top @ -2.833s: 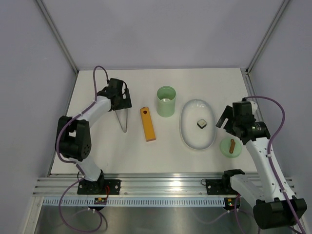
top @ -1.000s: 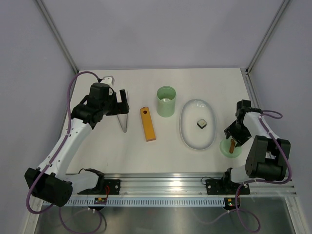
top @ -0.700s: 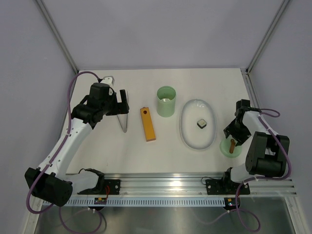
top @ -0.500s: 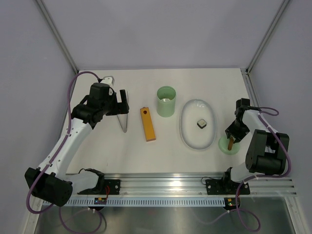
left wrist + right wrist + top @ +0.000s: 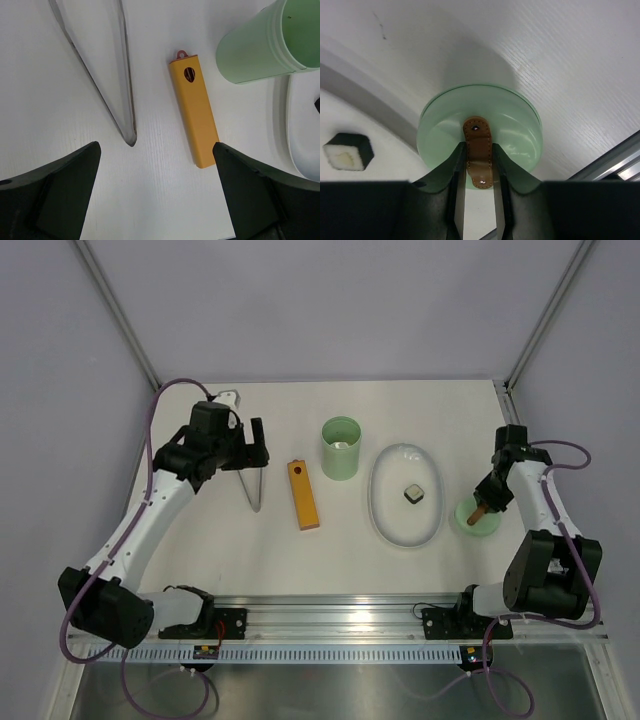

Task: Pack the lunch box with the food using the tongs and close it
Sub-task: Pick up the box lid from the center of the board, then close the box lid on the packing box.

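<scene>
The mint-green lunch box (image 5: 340, 448) stands open and upright left of the white plate (image 5: 385, 510); something pale lies inside it. One dark-and-white food cube (image 5: 414, 494) rests on the plate. The round green lid (image 5: 515, 125) hangs just above the table beside the plate, a shadow under it. My right gripper (image 5: 479, 200) is shut on its brown handle (image 5: 478, 150). The grey tongs (image 5: 107, 85) lie flat on the table. My left gripper (image 5: 157, 195) hovers open over bare table between the tongs' tip and the orange block, holding nothing.
A long orange block (image 5: 303, 495) lies between the tongs (image 5: 255, 485) and the lunch box (image 5: 260, 50). The table's right edge and the metal rail (image 5: 620, 160) run close to the lid (image 5: 478, 517). Grey walls enclose the table on three sides.
My right gripper has closed on the lid's handle and carried the lid a little up and away from the near edge. The left arm has shifted slightly, still open.
</scene>
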Controlling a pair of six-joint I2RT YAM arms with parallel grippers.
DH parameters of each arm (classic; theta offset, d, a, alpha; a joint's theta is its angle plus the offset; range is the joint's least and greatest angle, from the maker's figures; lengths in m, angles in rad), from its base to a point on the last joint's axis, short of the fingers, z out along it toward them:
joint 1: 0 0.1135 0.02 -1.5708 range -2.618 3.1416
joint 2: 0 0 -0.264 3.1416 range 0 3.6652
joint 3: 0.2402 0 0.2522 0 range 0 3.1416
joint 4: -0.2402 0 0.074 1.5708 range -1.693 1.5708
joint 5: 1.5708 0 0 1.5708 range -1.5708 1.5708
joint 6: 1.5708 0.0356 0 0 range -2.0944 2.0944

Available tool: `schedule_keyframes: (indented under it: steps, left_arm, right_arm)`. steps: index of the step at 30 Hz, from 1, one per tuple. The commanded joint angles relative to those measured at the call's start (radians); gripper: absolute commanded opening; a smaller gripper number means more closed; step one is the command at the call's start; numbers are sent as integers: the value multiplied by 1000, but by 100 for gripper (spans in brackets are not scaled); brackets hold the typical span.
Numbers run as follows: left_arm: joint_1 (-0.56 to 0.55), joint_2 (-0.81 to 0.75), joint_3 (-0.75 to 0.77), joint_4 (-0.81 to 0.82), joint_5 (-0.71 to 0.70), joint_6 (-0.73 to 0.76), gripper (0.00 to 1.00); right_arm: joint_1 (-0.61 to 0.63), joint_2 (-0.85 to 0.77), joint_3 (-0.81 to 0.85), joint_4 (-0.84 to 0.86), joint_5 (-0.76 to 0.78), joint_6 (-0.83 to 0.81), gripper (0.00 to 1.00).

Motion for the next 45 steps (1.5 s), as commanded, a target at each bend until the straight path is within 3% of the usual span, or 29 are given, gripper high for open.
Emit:
schedule_keyframes:
  steps: [1,4,9,14,18,23,30,45]
  left_arm:
    - [-2,46,74,38,81,5,99]
    - [-3,93,99,67,179,-3,99]
    - [-9,168,153,107,271,-36,99]
    - [-11,164,185,84,215,-27,99]
    - [-8,139,165,67,152,-24,99]
    - [50,104,116,70,150,-59,99]
    - [90,69,64,78,156,-72,99]
    - [90,73,39,84,167,-79,99]
  right_arm:
    - [-4,-80,137,-57,-2,-3,0]
    - [22,-67,269,-70,-48,-12,0]
    - [241,100,644,-153,-27,-9,0]
    - [389,353,992,-232,-112,-22,0]
    - [516,610,1371,-341,-126,-54,0]
    - [598,797,1658,-375,-166,-48,0]
    - [645,815,1554,-291,-208,-39,0]
    - [682,917,1615,-294,-252,-36,0]
